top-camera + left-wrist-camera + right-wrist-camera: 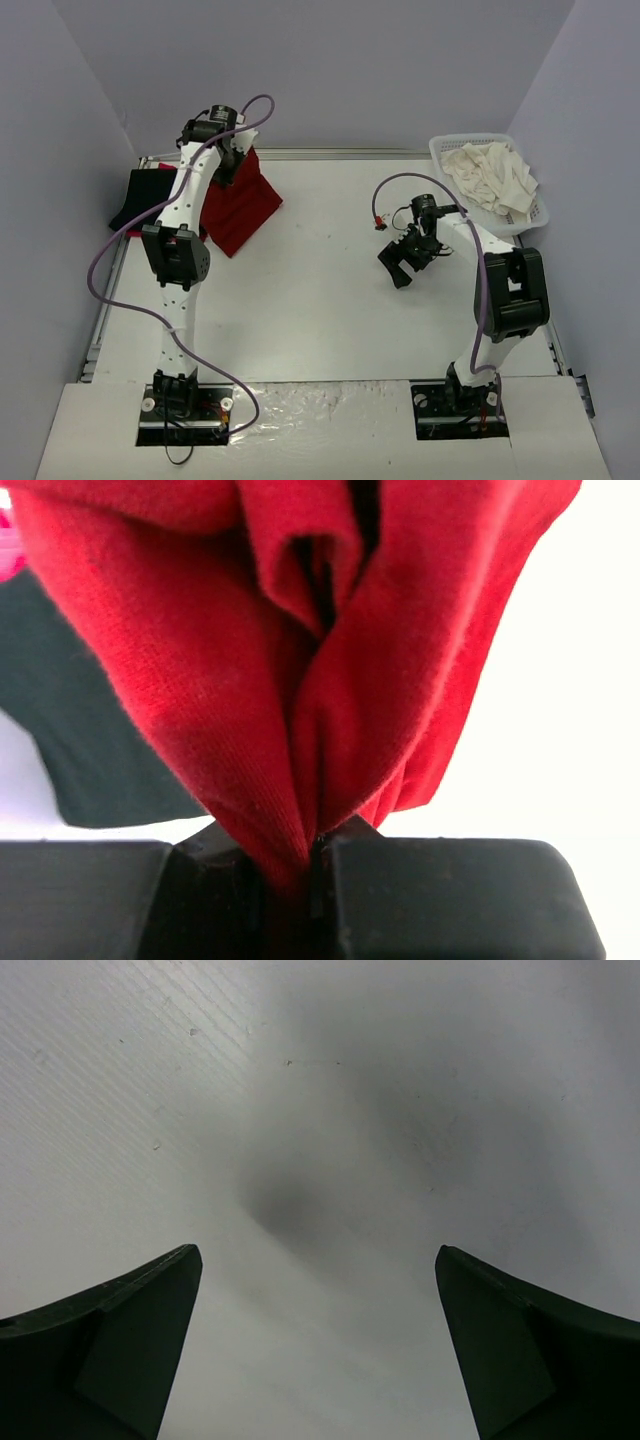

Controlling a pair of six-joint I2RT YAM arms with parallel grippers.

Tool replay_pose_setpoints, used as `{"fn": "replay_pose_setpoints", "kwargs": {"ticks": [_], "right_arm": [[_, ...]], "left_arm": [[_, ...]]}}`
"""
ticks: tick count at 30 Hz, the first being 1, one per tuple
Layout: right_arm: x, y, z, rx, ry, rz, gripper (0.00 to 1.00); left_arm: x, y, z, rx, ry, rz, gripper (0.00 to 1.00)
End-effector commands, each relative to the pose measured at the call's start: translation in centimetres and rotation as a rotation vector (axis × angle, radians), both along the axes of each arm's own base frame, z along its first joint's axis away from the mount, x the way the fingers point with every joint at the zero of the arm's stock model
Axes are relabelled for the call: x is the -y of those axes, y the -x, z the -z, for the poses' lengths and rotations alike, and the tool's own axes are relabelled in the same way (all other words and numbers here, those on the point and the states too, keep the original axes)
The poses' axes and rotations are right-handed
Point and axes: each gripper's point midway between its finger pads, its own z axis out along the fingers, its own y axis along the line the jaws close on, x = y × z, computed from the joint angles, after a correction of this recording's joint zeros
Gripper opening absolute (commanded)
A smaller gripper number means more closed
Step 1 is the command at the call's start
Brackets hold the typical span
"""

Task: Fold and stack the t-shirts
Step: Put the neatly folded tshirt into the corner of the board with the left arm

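Left arm reaches to the far left part of the surface (320, 300). Left hand (315, 845) is closed tight on a bunched fold of the dark red t-shirt (200, 700); in the left wrist view the cloth is squeezed into the narrow slit between the two black fingers (450, 900) and fans out away from them in deep folds

From the top view the dark red t-shirt (245, 205) spreads out from the left hand (232, 158) toward the near side, widening into a rough wedge over the white surface. Whether its lower edge rests on the surface or hangs just above it cannot be told

Black t-shirt (140, 195) lies flat at the far left edge of the surface, just beside the red one and partly hidden by the left arm; the left wrist view shows it (90, 730) behind the red cloth

Right hand (405, 265) sits over the right-centre of the surface, well apart from both shirts. Its fingers (130, 1340) stand wide apart with nothing between them, only bare surface (330, 1110) below

White lattice basket (445, 150) stands at the far right corner, holding crumpled cream-white t-shirts (490, 175)
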Motion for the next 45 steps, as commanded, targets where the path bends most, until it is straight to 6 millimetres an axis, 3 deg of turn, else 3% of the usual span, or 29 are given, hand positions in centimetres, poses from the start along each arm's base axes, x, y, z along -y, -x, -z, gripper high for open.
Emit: {"fn": "replay_pose_setpoints", "kwargs": {"ticks": [1,12,29,45], "right_arm": [[0.4,0.9,0.6,-0.040,0.024,0.011,1.00],[0.8,1.0,1.3,-0.053,0.050,0.020,1.00],[1.4,1.2,2.1,-0.071,0.085,0.029,1.00],[1.7,1.5,3.0,-0.097,0.110,0.032,1.00]], "left_arm": [[-1.2,0.4,-8.3,0.213,-0.001,-0.046,0.02],[-1.8,1.1,-11.3,0.283,0.010,-0.099,0.02],[-3.0,1.4,-13.4,0.335,0.039,-0.157,0.02],[-6.5,0.5,-12.5,0.327,0.083,-0.233,0.02]]}}
